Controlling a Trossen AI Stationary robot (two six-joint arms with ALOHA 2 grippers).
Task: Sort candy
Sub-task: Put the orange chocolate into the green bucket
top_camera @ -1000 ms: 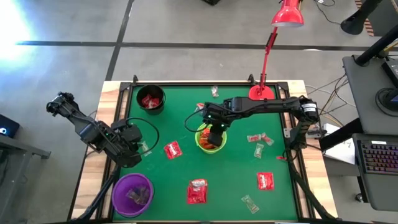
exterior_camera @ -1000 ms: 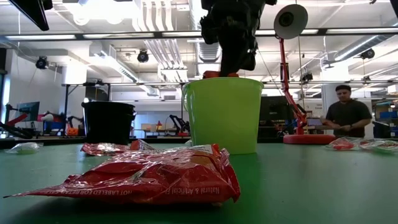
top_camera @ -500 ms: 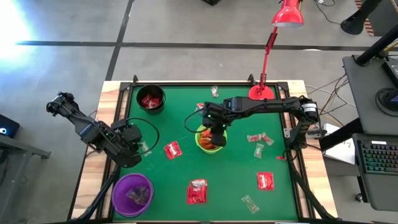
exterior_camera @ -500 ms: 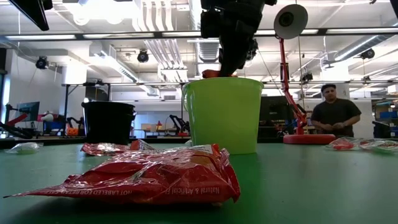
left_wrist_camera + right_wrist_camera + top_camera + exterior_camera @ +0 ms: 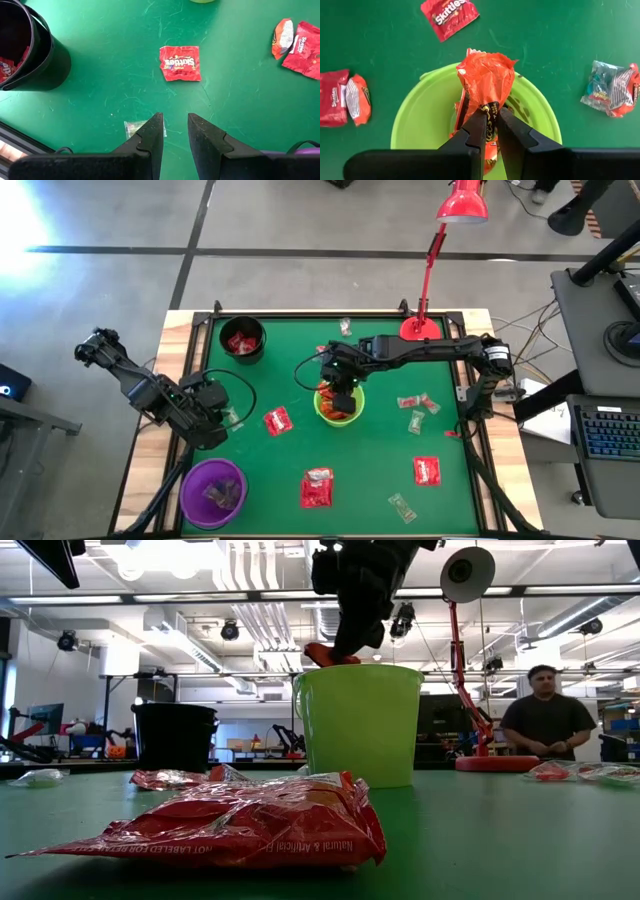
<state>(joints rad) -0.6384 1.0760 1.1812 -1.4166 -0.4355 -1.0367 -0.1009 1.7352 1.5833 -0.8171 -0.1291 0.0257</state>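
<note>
Green felt covers the table (image 5: 380,470), framed in pale wood, and a red desk lamp (image 5: 440,240) stands at its far edge. Both dark arms reach in from the sides. The right gripper (image 5: 489,116) hangs over the lime-green bowl (image 5: 420,125) near the table's middle, its fingers pinched almost together on an orange-red wrapper (image 5: 487,80). That wrapper is lifted just above the bowl's rim in the low view, with more orange-red candy lying inside the bowl beneath it. The left gripper (image 5: 175,131) hovers high over the felt at the left side, fingers a narrow gap apart and holding nothing. A small clear twist wrapper (image 5: 134,128) lies just beside its left finger.

The black bowl (image 5: 243,340) at the far left holds red packets. The purple bowl (image 5: 212,490) at the near left holds pale wrappers. Loose candy is scattered on the felt: a red Skittles packet (image 5: 277,421) between the left gripper and the lime-green bowl, another red packet (image 5: 317,488) at the near middle, one more (image 5: 427,471) at the near right. A mixed cluster (image 5: 415,404) lies right of the lime-green bowl. In the low view a person (image 5: 545,725) stands in the room beyond the table.
</note>
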